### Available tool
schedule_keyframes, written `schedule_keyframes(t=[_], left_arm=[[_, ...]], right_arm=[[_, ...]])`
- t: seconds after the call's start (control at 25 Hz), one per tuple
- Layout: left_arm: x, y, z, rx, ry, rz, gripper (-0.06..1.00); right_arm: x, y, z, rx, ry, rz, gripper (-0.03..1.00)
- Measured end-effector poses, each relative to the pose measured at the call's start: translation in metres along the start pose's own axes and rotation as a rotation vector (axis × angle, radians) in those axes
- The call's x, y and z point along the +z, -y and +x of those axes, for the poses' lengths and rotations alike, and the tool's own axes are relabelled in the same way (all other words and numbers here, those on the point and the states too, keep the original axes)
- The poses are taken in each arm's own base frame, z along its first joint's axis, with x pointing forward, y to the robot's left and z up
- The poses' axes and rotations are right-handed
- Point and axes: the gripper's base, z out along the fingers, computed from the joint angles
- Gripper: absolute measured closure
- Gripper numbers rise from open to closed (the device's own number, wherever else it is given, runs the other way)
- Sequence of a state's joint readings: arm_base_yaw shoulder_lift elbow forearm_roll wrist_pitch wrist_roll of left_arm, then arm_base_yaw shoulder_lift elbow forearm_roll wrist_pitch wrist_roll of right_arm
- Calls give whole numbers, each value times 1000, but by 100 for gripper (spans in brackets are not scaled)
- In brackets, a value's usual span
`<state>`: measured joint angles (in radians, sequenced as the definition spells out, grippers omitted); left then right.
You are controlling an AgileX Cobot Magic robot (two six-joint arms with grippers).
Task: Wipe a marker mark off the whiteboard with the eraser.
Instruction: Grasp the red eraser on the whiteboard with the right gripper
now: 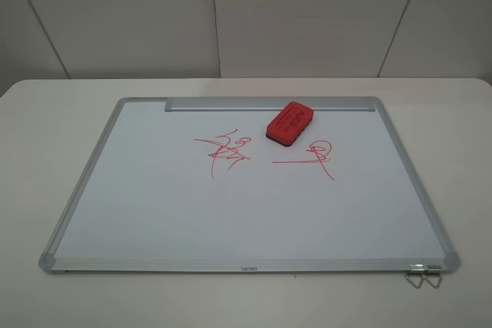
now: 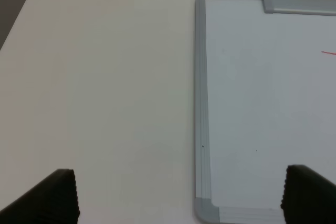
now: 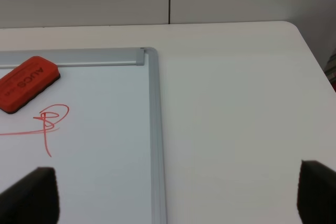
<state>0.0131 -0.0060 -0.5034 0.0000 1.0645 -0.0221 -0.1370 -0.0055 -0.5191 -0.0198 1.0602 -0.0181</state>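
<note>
The whiteboard [image 1: 231, 213] lies flat on the white table. Left of its middle is the marker mark [image 1: 227, 151], a wide red zigzag scribble with a thin tail. The red eraser [image 1: 290, 123] rests on the board just below the tray bar [image 1: 269, 104], right of that mark and apart from it. Neither gripper shows in the exterior view. My left gripper [image 2: 178, 198] is open, over the board's left frame [image 2: 200, 103] near a corner. My right gripper [image 3: 173, 198] is open, near the board's right frame [image 3: 153, 129], with the eraser [image 3: 29, 83] well ahead of it.
A smaller red scribble [image 1: 317, 155] with a loop and underline sits right of the eraser's lower end, also seen as the small scribble [image 3: 52, 119] in the right wrist view. A metal clip [image 1: 424, 274] hangs at the board's near right corner. White wall panels stand behind the table.
</note>
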Motion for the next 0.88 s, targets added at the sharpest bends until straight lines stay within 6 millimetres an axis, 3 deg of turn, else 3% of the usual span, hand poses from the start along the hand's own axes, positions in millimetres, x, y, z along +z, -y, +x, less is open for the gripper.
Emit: schedule_keyframes(t=[0.44,0.56,0.68,0.88], left_arm=[[0,0,0,0,0,0,17],[0,0,0,0,0,0,17],[0,0,0,0,0,0,17],[0,0,0,0,0,0,17]], right_arm=[[2,-3,-6,17,-23,-31,14],[5,-3,-29,22,-68,-40,14],[18,-4,-63,37,-91,-60,14],[67,-21,-106,47,-216,-216,14]])
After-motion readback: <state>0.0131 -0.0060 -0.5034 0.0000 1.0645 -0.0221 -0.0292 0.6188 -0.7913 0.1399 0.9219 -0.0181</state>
